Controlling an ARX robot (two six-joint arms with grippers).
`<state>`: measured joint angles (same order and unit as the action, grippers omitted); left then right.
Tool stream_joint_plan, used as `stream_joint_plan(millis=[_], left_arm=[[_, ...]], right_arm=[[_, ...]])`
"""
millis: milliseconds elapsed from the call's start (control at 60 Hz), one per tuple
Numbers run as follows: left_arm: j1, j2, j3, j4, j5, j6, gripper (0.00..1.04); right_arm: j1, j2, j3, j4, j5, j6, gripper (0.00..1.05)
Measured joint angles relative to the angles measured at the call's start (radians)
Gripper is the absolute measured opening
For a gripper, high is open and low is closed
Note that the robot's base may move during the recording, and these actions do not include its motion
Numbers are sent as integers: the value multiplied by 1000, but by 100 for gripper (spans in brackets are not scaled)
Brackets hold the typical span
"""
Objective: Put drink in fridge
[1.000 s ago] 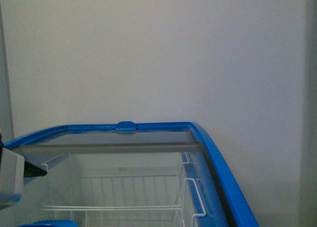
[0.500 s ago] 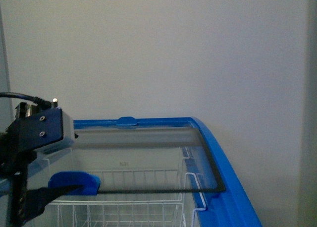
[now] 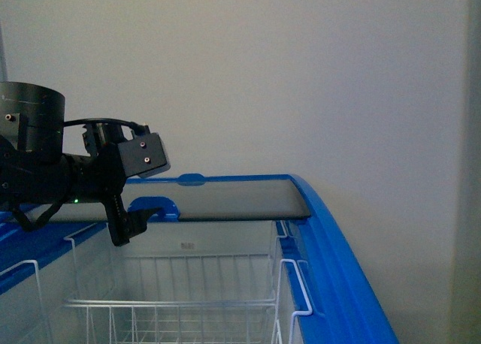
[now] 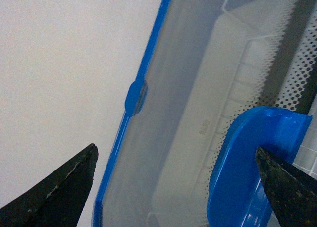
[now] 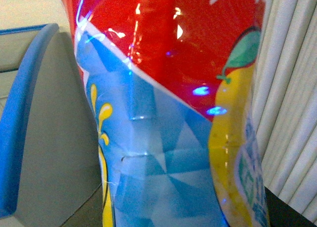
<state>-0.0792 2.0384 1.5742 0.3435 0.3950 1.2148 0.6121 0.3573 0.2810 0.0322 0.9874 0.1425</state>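
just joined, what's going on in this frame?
The left gripper is open, one finger against the blue handle of the glass lid on the fridge. The lid sits pushed to the far end, so the wire baskets are exposed. The drink fills the right wrist view, apparently held by the right gripper, and is not yet in the fridge.

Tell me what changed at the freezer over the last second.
The left gripper pushed the blue handle away from the robot, sliding the glass lid back to the far rim and uncovering the wire baskets. Its arm came further into view. The fridge itself stayed where it was.
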Motion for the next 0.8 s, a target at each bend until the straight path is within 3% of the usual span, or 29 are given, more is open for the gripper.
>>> stream_joint_plan(millis=[100,183,267,350,450,567,617,667,717,800], left_arm=[[-6,3,2,73,-48,-121,97],[-6,-34,-33,146,-229,-345,97],[7,-120,-122,141,-313,-545,97],[24,-251,-251,101,-306,-792,97],[58,-582,-574,29,-203,-1149,97],[138,-1049,-986,-120,-80,-1358,97],[171,-1241,-1149,-85,-187,-1339,88],[181,-1387,-1262,-40,-285,-1293,78],[171,-1468,-1316,-29,-312,-1265,67],[95,-1513,-1374,-28,-382,-1241,49]], right_arm=[[0,0,0,0,0,0,42],[0,0,0,0,-4,0,42],[0,0,0,0,2,0,42],[0,0,0,0,4,0,42],[0,0,0,0,0,0,42],[0,0,0,0,0,0,42],[-1,2,1,-7,-6,3,42],[-29,42,72,-204,-121,66,42],[-67,72,154,-394,-266,83,42],[-194,174,225,-376,-510,20,42]])
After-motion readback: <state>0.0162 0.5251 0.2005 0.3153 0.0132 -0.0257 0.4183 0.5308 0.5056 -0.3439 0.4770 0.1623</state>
